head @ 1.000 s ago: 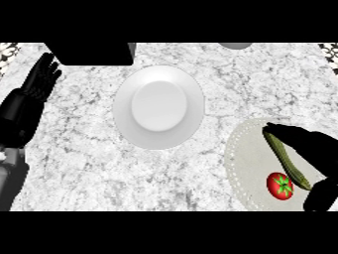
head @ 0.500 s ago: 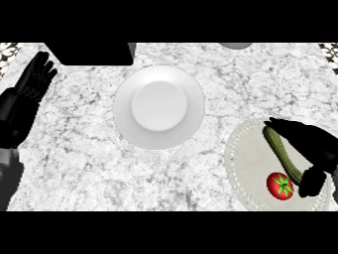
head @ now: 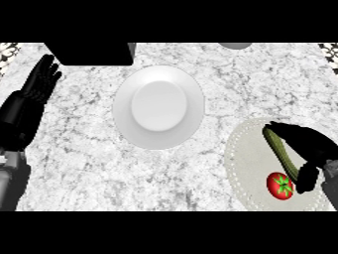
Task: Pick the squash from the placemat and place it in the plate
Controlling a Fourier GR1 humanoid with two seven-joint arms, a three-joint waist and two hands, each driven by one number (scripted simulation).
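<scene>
Tomato (head: 280, 185) sits nearest, on the pale placemat (head: 246, 149) at the counter's (head: 223, 89) right edge. Just beyond it the green squash (head: 280, 151) lies lengthwise on the same placemat, not yet lifted. The right hand (head: 310, 149) lies over the squash's right side with fingers not yet curled around it, apparently closing a grasp for the pick. Farther in, the white plate (head: 158, 106) waits empty at centre, well apart from the squash. The left hand (head: 36, 84) rests open at the left edge, fingers up, holding nothing.
</scene>
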